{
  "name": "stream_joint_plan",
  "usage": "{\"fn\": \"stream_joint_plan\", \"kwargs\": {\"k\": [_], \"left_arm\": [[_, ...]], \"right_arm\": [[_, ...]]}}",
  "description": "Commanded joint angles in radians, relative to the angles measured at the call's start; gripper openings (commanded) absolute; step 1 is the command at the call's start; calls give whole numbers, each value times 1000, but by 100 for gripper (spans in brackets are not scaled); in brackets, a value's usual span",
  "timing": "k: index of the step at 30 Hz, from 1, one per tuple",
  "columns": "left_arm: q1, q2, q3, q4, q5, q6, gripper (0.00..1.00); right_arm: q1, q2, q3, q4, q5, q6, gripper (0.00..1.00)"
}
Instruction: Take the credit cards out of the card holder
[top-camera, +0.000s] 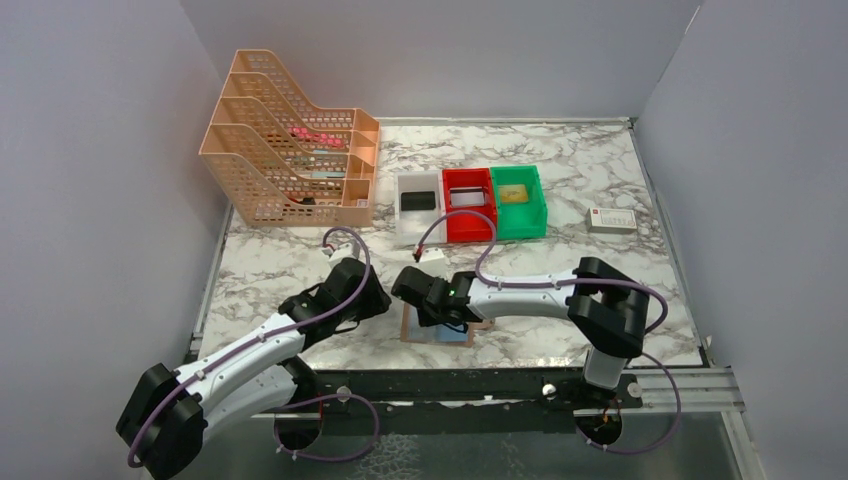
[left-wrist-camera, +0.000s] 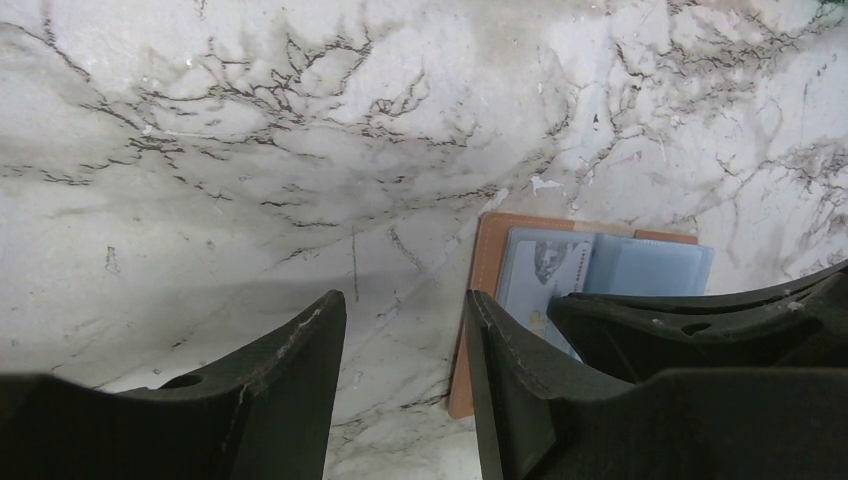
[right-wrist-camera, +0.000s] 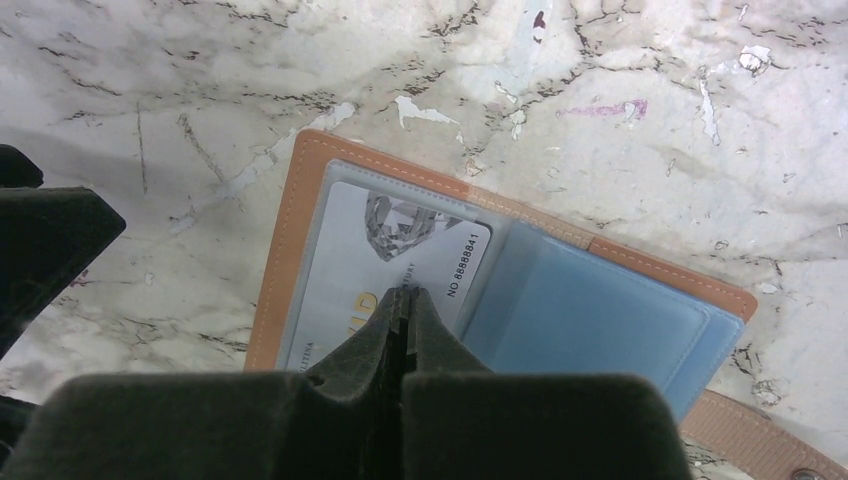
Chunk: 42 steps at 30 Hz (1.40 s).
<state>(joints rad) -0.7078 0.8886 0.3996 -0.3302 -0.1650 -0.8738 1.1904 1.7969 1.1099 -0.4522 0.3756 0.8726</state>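
The tan card holder (top-camera: 437, 331) lies spread open near the table's front edge, its pale blue panels facing up. In the right wrist view the holder (right-wrist-camera: 292, 214) has a pale silver credit card (right-wrist-camera: 420, 240) in its left pocket, and its snap tab (right-wrist-camera: 745, 436) lies at the lower right. My right gripper (right-wrist-camera: 405, 293) is shut, with its tips resting on that card. My left gripper (left-wrist-camera: 405, 325) is open over bare table just left of the holder (left-wrist-camera: 488, 252), with its right finger (left-wrist-camera: 495, 345) at the holder's edge. The card also shows in the left wrist view (left-wrist-camera: 545, 268).
A white bin (top-camera: 404, 222) holding a flat black card (top-camera: 417, 201), a red bin (top-camera: 469, 222) and a green bin (top-camera: 520, 217) stand in a row at mid-table. A small white box (top-camera: 611, 220) lies to the right. A peach file rack (top-camera: 290, 160) stands at the back left.
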Motion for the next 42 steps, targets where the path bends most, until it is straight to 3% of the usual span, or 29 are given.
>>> {"fn": "stream_joint_plan", "kwargs": {"k": [1, 4, 10, 13, 21, 24, 28, 38, 42], "left_arm": [[4, -1, -3, 41, 42, 23, 51], [5, -8, -1, 39, 32, 24, 51], [5, -31, 4, 10, -28, 10, 57], [5, -44, 5, -12, -21, 7, 57], [5, -104, -74, 65, 233, 38, 55], [5, -70, -91, 126, 323, 39, 54], [5, -25, -79, 142, 335, 46, 52], [5, 32, -72, 164, 354, 60, 47], [6, 43, -56, 196, 372, 86, 48]], "right_arm": [[0, 9, -74, 4, -15, -39, 1], [0, -58, -85, 25, -3, -67, 2], [-2, -84, -24, 38, -43, -223, 46], [-25, -77, -18, 91, -126, -378, 57], [-206, -119, -115, 328, -578, -562, 59], [-220, -74, -90, 323, -723, -636, 58], [-227, -12, -75, 320, -823, -713, 54], [-273, -46, -66, 280, -848, -737, 48], [-275, -130, -114, 250, -610, -597, 48]]}}
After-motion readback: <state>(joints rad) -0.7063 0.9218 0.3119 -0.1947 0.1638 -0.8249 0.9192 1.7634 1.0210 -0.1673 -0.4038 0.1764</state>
